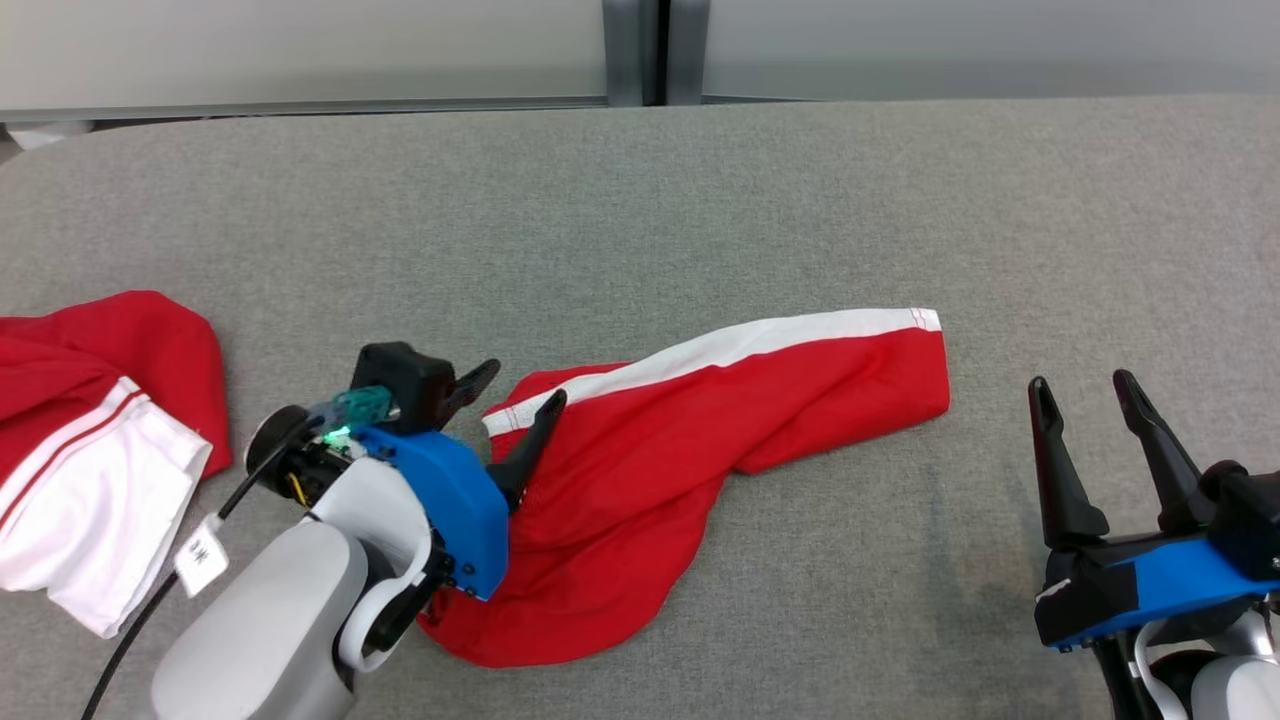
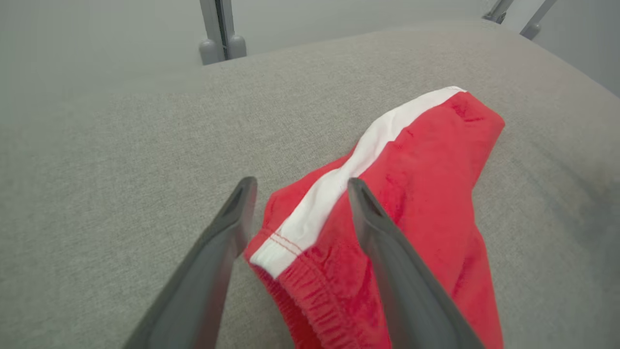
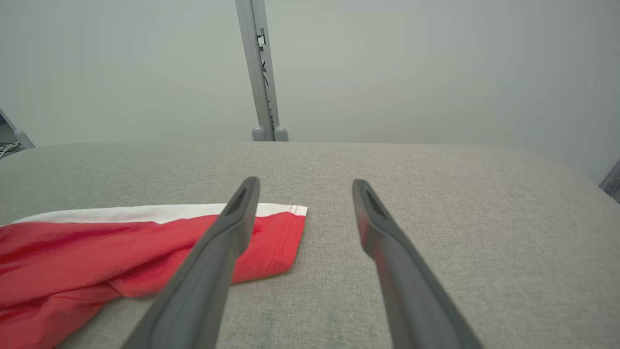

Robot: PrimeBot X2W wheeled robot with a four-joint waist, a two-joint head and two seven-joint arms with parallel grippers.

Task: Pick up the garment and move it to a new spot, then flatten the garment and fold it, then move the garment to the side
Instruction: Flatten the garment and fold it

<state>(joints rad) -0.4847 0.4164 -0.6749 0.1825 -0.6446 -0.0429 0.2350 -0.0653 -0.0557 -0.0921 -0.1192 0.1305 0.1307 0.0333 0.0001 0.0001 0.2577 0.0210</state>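
Grey felt table (image 1: 760,200), rumpled red garment (image 1: 700,430)

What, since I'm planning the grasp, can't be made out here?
Head view: the left gripper and its forearm hide part of the red garment's near end.
Head view: the left edge cuts off a second red-and-white garment.
Left wrist view: bottom edge cuts off the waistband.

Left claw (image 2: 300,184) is spread wide over the elastic hem of the red garment (image 2: 426,160). It's got a white stripe (image 2: 382,131), grey worktop (image 2: 121,169) underneath
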